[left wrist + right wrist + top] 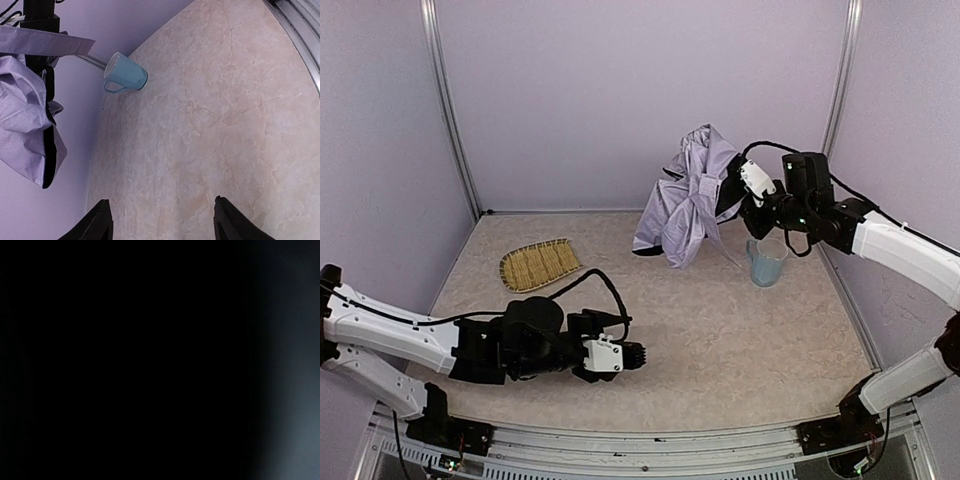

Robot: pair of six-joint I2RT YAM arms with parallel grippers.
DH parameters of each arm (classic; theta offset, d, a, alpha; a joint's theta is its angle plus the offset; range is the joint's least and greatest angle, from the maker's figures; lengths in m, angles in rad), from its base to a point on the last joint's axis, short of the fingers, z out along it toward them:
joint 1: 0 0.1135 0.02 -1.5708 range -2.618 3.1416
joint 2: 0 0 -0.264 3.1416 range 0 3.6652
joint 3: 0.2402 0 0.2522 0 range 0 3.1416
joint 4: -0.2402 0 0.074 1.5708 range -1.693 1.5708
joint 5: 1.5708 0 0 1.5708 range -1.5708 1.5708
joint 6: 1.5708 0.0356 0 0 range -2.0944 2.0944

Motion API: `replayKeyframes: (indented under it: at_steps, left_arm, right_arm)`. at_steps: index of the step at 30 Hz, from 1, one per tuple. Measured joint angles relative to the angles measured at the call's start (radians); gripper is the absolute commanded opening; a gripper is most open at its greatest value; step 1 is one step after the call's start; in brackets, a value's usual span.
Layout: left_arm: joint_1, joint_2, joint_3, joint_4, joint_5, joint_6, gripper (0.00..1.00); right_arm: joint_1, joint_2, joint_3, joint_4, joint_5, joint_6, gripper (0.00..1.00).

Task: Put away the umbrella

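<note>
The umbrella [690, 205], a bundle of pale lavender fabric with black edges, hangs folded and crumpled at the back right, its lower end near the table. It also shows at the left edge of the left wrist view [25, 130]. My right gripper [732, 195] is pushed into the fabric from the right and holds it up. The right wrist view is almost entirely black, covered at close range. My left gripper [638, 353] lies low over the front of the table, far from the umbrella, jaws wide apart and empty [162, 202].
A pale blue mug [766, 262] stands just below my right gripper, right of the umbrella; it also shows in the left wrist view [126, 73]. A woven straw tray [538, 265] lies at the left. Lavender walls close the back and sides.
</note>
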Motion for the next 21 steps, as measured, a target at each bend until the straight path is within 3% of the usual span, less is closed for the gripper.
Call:
replayKeyframes:
  at_steps: [3, 6, 10, 14, 21]
  left_arm:
    - [0.03, -0.047, -0.023, -0.001, 0.092, -0.033, 0.61]
    - [0.122, -0.099, -0.027, 0.023, 0.27, -0.124, 0.48]
    - [0.22, -0.105, -0.026, 0.2, 0.536, -0.317, 0.43]
    - [0.221, 0.021, -0.011, 0.454, 0.694, -0.496, 0.53]
    - [0.262, 0.324, 0.099, 0.721, 0.776, -0.702, 0.66]
  right_arm:
    - [0.003, -0.034, -0.006, 0.04, -0.023, -0.047, 0.0]
    - [0.012, -0.047, -0.006, 0.073, -0.039, -0.086, 0.0]
    - [0.022, -0.047, -0.006, 0.093, -0.051, -0.121, 0.0]
    - [0.03, -0.036, 0.005, 0.092, -0.063, -0.127, 0.0]
    - [0.089, 0.01, 0.076, 0.092, -0.074, -0.137, 0.0]
